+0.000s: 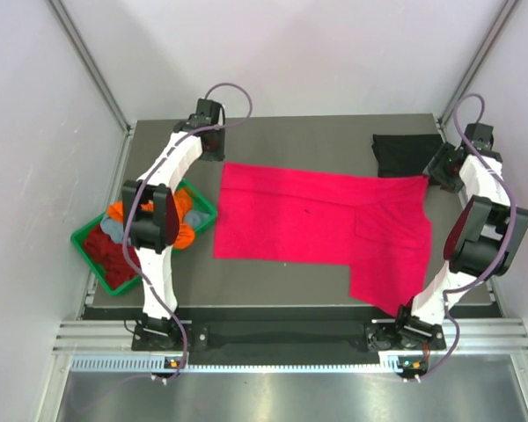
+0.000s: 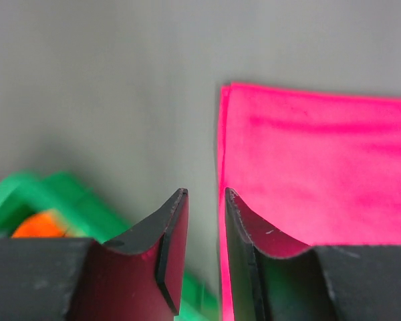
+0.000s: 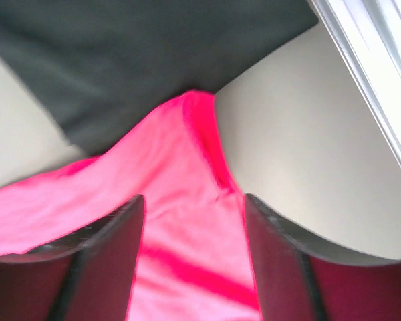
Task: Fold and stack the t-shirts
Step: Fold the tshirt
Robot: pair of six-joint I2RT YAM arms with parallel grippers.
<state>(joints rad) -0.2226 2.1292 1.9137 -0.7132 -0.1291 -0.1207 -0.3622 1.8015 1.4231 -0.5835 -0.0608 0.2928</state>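
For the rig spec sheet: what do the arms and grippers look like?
The left arm and right arm have white link shells, black joint housings and black bases. A greyish-purple cable loops along each. The left gripper and right gripper have black fingers tapering to pointed tips.

The left arm [image 1: 178,158] and right arm [image 1: 478,180] are curved white shells with black joint housings, each looped at twelve o'clock by a grey-purple cable [image 1: 233,88], ending in black wedge-tipped fingers [image 2: 170,227].
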